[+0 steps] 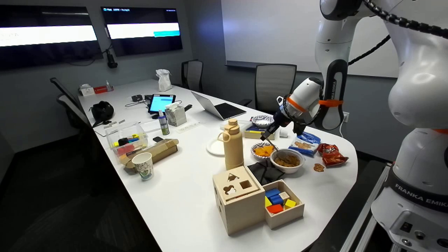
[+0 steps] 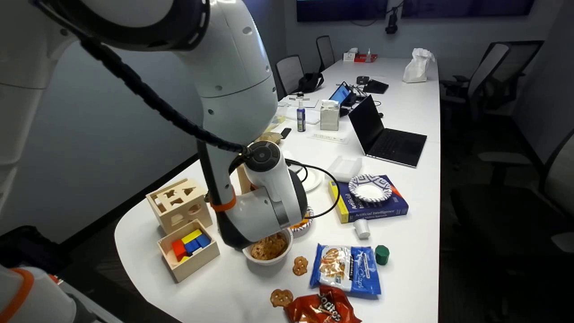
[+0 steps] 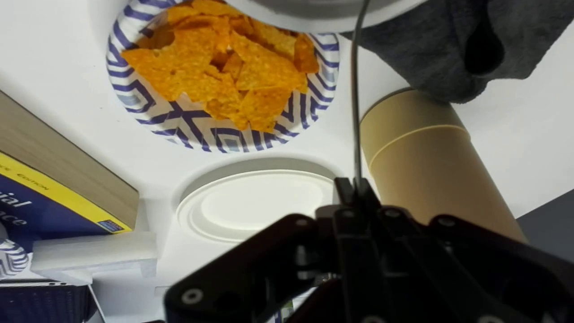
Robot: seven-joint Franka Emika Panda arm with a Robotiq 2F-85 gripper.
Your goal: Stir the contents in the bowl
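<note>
The jaws were pressed together, pinching the upper part of a thin metal utensil — smooth, wire-slim, slightly bowed. With twelve at the top of each view, its shaft ran from the jaws toward twelve o'clock in the wrist view. In an exterior view its long axis slanted downward between four and five o'clock, the lower end pointing into a round white bowl; the shape of that end was hard to make out. The bowl, smooth-walled and upright on the flat white surface, held rough brown snack pieces.

In the wrist view, toward ten o'clock from the jaws, a paper dish with a fluted, blue-patterned rim carried grainy, jagged orange chips. A shallow white plate lay toward nine, a fuzzy dark grey cloth toward one, and a matte tan cylindrical bottle between two and three.

From the bowl, in an exterior view, a crinkled blue packet lay between one and two o'clock and a shiny red bag at three. At six stood a wooden tray of painted blocks; between seven and eight — a pale wooden box with cut-out shapes.
</note>
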